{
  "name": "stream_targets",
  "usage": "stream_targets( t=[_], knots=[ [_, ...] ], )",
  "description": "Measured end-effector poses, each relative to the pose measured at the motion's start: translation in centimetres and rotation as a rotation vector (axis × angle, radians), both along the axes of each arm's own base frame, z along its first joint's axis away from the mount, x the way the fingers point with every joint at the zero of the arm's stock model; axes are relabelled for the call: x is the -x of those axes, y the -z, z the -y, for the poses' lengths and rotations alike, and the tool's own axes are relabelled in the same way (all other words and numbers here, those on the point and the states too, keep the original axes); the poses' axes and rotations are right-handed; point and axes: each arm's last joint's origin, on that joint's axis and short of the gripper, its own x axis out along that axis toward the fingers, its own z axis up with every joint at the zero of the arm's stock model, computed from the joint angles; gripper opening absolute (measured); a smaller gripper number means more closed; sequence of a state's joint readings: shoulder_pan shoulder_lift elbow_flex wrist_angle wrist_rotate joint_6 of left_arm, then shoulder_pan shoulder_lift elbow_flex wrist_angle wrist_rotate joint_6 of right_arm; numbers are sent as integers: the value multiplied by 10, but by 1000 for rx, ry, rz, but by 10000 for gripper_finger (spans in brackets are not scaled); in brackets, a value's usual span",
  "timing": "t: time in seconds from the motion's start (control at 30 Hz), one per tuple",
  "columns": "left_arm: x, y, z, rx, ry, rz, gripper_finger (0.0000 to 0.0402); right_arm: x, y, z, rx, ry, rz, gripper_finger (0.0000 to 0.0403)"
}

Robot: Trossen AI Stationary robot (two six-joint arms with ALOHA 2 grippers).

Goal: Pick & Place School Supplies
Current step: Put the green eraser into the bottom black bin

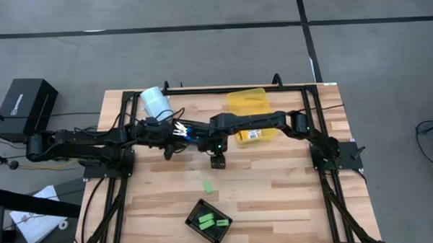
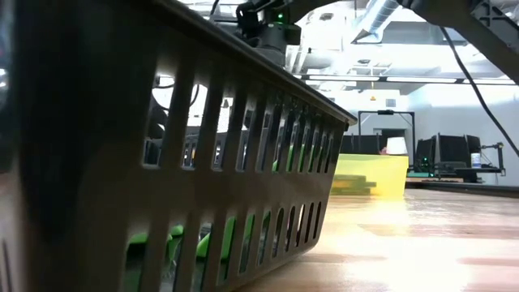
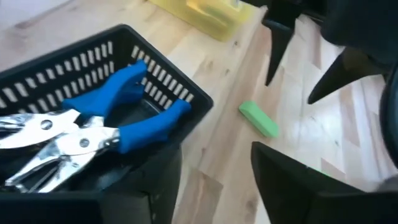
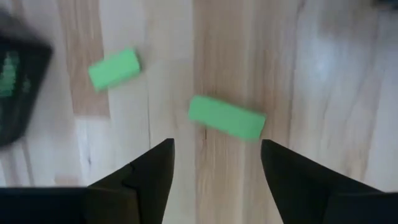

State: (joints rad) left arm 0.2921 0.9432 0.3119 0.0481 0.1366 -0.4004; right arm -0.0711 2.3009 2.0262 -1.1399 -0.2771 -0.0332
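Slatted black basket [image 2: 162, 162] fills the low view, green pieces inside. Right gripper [image 4: 214, 168], fingers spread, hovers over a light-green oblong eraser [image 4: 227, 117] lying flat on the wooden table [image 4: 323, 81].

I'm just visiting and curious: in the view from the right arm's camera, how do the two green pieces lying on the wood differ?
The nearer green piece lies just ahead of the right gripper, in line with the gap between its open fingers; the farther green piece lies off to one side, close to a black basket. The nearer one looks longer. They tilt opposite ways. Both are light green oblong blocks, flat on the bare wooden table, untouched.
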Motion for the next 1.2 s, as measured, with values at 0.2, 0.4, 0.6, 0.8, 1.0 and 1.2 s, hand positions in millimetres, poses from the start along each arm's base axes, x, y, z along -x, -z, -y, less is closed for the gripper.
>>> stream_targets(
  t=[0.2,0.4,0.6,0.8,1.0,1.2],
  knots=[
    [0,0,0,58,-49,13,209,6,0,9,2,-95,-26,234],
    [-4,-3,12,191,29,50,199,6,0,10,0,-98,-21,234],
    [-22,-23,40,170,238,61,189,5,0,16,-48,-88,-2,234],
    [-48,-48,56,40,504,-67,186,8,-3,36,-176,-35,18,234],
    [-71,-49,54,-71,630,-118,185,31,-37,79,-173,76,50,234],
    [-71,-48,45,-105,633,-112,185,92,-120,109,-151,205,111,232]
  ],
)
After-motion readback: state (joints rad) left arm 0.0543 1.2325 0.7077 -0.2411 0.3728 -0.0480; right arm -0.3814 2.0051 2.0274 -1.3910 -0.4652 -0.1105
